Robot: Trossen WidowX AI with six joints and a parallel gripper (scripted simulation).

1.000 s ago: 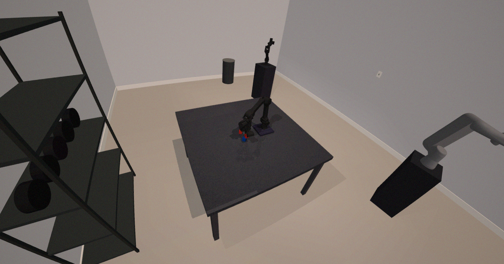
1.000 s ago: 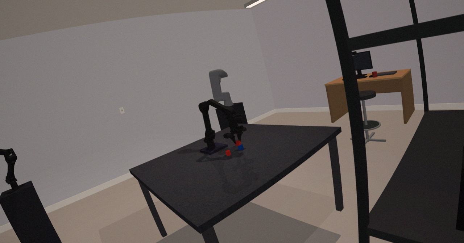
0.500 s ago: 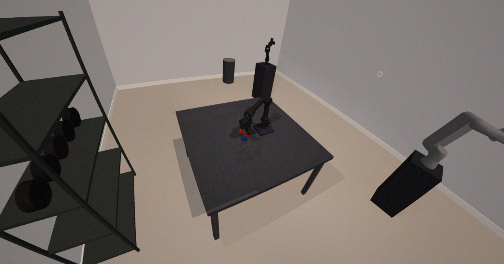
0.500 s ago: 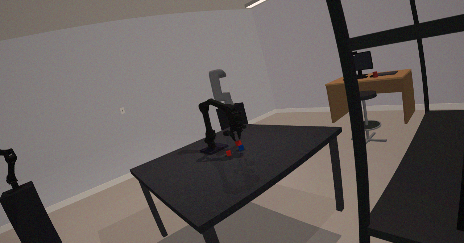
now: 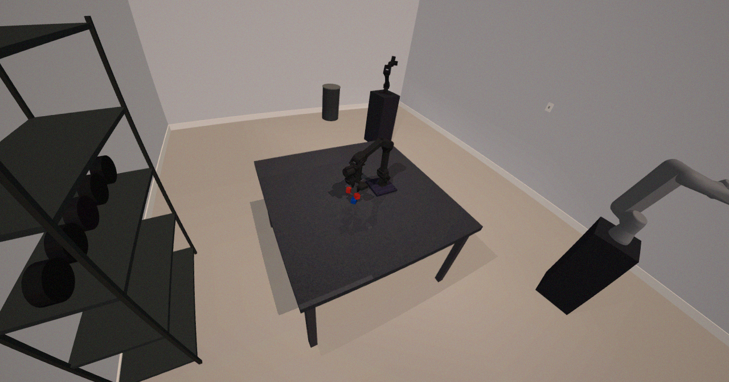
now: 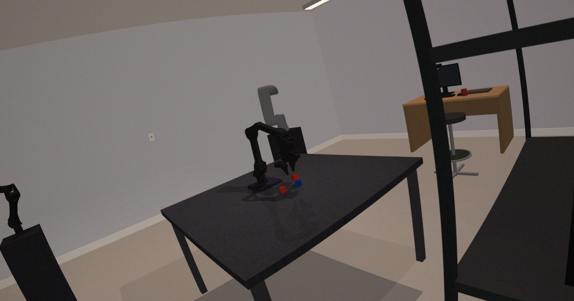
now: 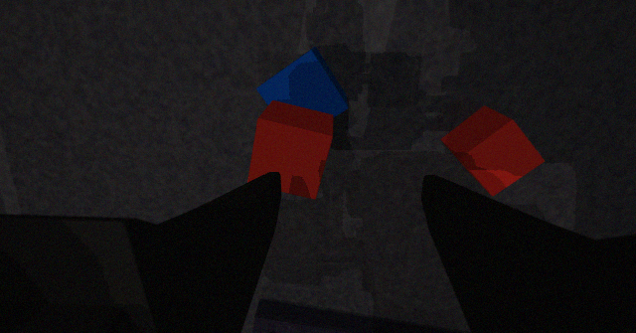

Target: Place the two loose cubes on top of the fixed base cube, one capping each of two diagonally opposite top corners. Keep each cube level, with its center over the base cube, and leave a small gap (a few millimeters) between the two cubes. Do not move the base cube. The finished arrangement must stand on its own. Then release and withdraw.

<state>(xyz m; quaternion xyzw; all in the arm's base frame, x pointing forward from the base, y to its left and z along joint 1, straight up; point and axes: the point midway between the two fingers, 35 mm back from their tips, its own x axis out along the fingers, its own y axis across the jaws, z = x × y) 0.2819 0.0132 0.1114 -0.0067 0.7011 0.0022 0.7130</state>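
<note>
The blue base cube (image 5: pixel 353 201) (image 6: pixel 298 183) (image 7: pixel 313 82) stands on the table. One red cube (image 5: pixel 357 196) (image 6: pixel 294 177) (image 7: pixel 293 146) rests on the base's near side in the wrist view, overhanging it and hiding part of its top. It looks about level, but fine tilt cannot be told. The other red cube (image 5: pixel 348 190) (image 6: pixel 283 189) (image 7: pixel 502 149) lies apart on the table, to the right in the wrist view. My gripper (image 6: pixel 290 172) (image 7: pixel 351 185) is open and empty, above the cubes. Its left finger overlaps the stacked cube's near-left corner in the wrist view.
The black table (image 5: pixel 315 257) (image 6: pixel 256 235) carries the arm's base plate (image 5: pixel 382 190) (image 6: pixel 264 184), close to the cubes. A dark shelf rack (image 5: pixel 137 145) stands away from the table. A grey arm (image 5: pixel 644 196) (image 6: pixel 264 102) stands on a separate pedestal.
</note>
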